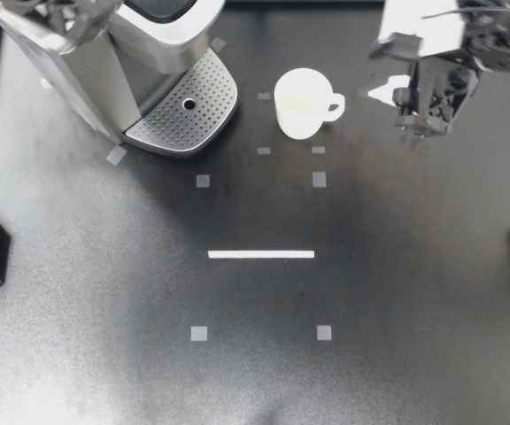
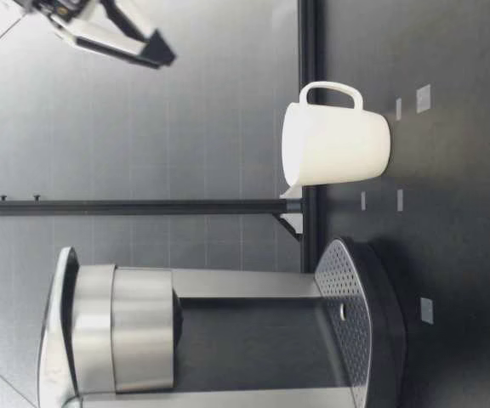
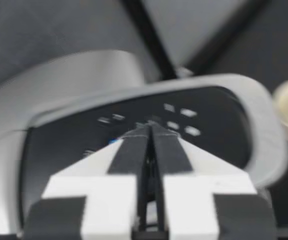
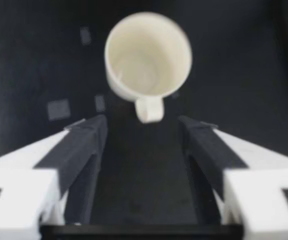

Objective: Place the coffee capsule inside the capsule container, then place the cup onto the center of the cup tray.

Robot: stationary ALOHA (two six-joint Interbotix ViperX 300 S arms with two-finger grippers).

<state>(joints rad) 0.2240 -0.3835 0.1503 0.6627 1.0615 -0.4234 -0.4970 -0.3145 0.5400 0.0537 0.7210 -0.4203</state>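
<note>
Right pincer [image 1: 417, 117], spread, hovers right of the cup [image 1: 301, 102]; best drop it straight over the handle [image 1: 335, 108], centred, before pinching.

Lab test bench: black table [image 1: 414, 310] with tape markers [image 1: 199, 333], grey panel backdrop [image 2: 185, 102].

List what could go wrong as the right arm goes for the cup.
1. The cup has its handle turned toward my right gripper, whose fingers are open. A grip on that thin handle alone may let the cup swing or tip.
2. The cup tray is raised and sits under the coffee machine. A low carry could knock the cup against its rim.
3. No capsule shows in any view, so that step may be unfinished.
</note>
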